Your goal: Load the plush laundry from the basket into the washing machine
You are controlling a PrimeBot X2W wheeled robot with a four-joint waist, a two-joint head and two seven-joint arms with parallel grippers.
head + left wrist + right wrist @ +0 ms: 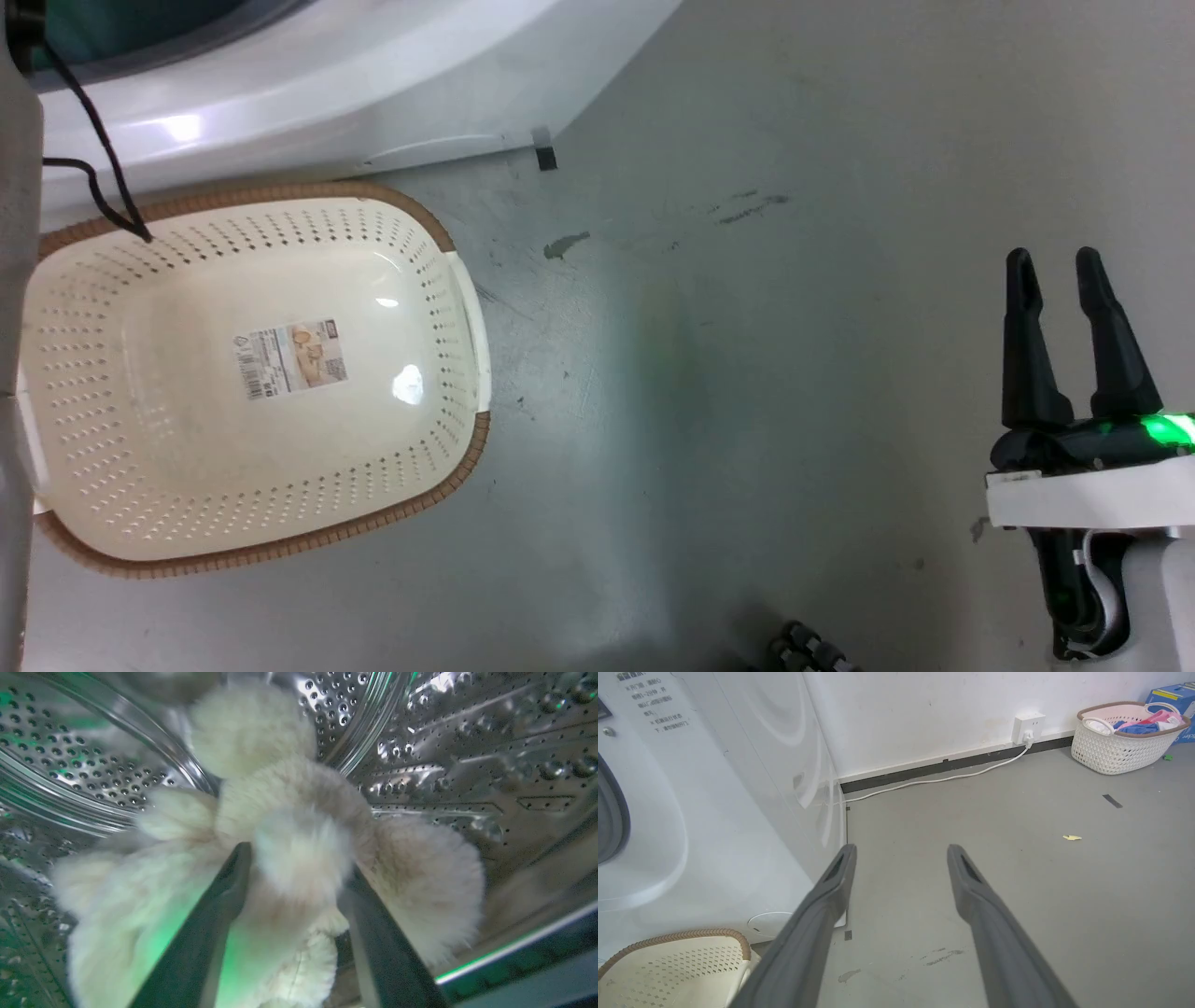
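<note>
The plush laundry (289, 793) lies in the steel drum of the washing machine (467, 765), at the middle of the left wrist view. One fluffy lobe sits between the widely spread fingers of the left end effector (296, 868) and touches both. Its long axis runs from bottom to top centre.
</note>
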